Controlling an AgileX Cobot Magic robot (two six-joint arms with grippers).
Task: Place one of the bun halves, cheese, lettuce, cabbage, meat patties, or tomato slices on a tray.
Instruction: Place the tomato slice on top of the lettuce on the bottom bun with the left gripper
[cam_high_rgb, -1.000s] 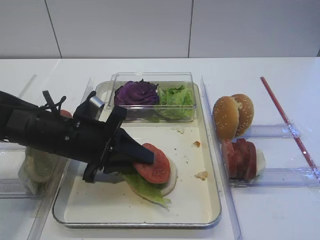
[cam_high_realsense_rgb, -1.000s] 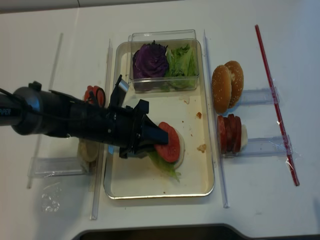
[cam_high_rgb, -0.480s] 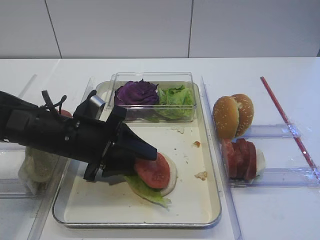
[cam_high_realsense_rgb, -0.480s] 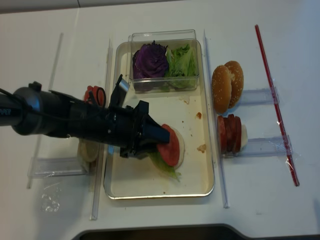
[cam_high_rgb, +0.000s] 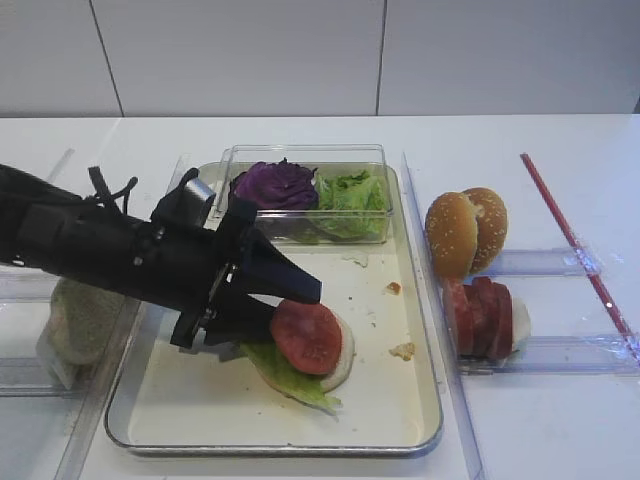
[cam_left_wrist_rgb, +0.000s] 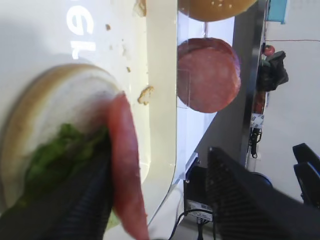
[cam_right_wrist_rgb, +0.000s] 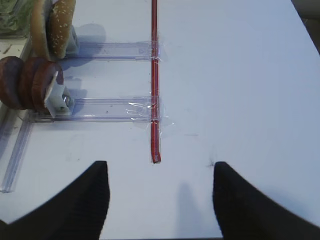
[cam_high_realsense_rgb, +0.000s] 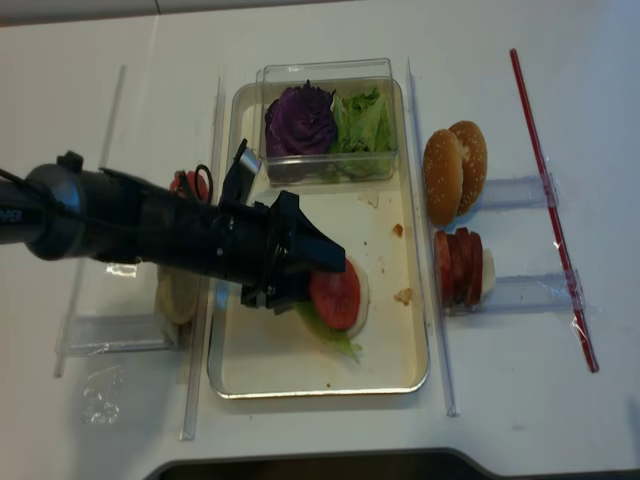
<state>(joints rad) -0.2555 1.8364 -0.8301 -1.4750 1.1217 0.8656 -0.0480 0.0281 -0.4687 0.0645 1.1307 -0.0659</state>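
White table (cam_right_wrist_rgb: 240, 75); left wrist view alone shows tomato slice (cam_left_wrist_rgb: 125, 165) edge-on.

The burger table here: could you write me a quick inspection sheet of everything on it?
Surface: white table, clear rails taped on both sides.
Job's things: tomato slice lies on lettuce and a pale bun half on the tray; cabbage in a clear box; sesame bun halves and meat patties stand to the right.
Clutter: crumbs on the tray; red strip.
Grippers: left gripper jaws parted around the tomato's edge; right gripper open over bare table.
Cables: black wires on the left arm.
Surroundings: white wall panels.
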